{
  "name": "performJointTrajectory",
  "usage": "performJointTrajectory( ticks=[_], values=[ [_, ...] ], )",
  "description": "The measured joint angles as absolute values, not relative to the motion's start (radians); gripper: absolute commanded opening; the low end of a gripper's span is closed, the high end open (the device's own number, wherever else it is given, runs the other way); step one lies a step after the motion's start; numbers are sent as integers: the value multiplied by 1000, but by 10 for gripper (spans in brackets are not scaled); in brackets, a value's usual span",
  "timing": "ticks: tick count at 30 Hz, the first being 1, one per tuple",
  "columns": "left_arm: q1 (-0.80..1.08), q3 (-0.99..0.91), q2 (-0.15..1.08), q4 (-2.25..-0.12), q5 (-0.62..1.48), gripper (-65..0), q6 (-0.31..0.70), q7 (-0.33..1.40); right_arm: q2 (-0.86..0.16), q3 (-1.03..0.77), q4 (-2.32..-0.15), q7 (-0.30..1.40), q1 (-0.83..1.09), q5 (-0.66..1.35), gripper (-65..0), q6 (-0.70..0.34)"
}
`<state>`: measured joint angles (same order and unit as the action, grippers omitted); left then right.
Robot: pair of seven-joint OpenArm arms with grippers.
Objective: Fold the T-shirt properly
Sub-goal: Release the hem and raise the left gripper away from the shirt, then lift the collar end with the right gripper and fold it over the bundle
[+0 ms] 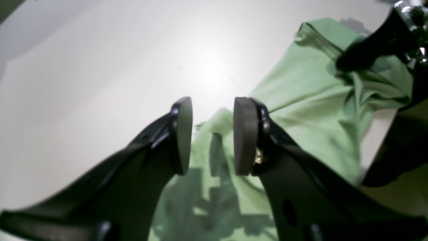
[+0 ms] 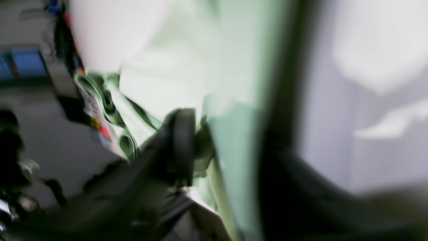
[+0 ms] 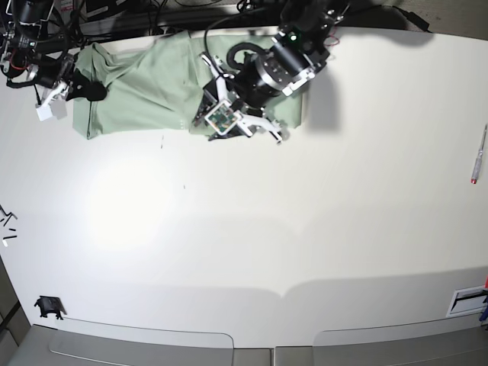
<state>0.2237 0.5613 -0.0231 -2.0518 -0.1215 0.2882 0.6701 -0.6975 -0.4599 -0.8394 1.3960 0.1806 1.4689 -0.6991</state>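
The pale mint-green T-shirt (image 3: 145,84) lies spread along the far edge of the white table (image 3: 305,229), bunched at its left end. My left gripper (image 3: 204,107) hovers over the shirt's lower right part. In the left wrist view it (image 1: 213,134) is open and holds nothing, with the shirt (image 1: 301,100) under and ahead of it. My right gripper (image 3: 93,91) is at the shirt's left end and shows as a black tip (image 1: 361,57) among bunched folds. The right wrist view is blurred: the right gripper (image 2: 227,150) looks open, with shirt cloth (image 2: 174,77) lying between the fingers.
A red and white pen (image 3: 477,156) lies near the right edge. A small dark object (image 3: 48,306) sits at the near left corner. Cables and gear (image 3: 114,11) crowd the far edge behind the shirt.
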Motion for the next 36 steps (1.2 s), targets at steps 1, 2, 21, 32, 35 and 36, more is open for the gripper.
performJointTrajectory(
  ticks=[1,2,21,32,35,36],
  values=[
    [224,561,-11,-2065,-121,-458,272,690,-698,-460,-839,1393,181,1466,-650,-699],
    [223,561,5,-2073,-123,-458,258,703,-698,-460,-839,1392,181,1467,-650,-699],
    [434,218,200,-2146,-204,-650,25,756,-695,-459,-1129,1407,125,1449,-650,-692],
    [573,-79,197,-2147,-59,-650,49,681,-519,-440,-1665,1415,148,1444,-650,-692],
    [585,-117,194,-2147,-43,-650,52,681,-449,-377,-1805,1412,187,1453,-650,-692],
    [589,-126,195,-2147,-40,-650,52,681,-425,-345,-1835,1412,204,1453,-650,-692]
  ],
)
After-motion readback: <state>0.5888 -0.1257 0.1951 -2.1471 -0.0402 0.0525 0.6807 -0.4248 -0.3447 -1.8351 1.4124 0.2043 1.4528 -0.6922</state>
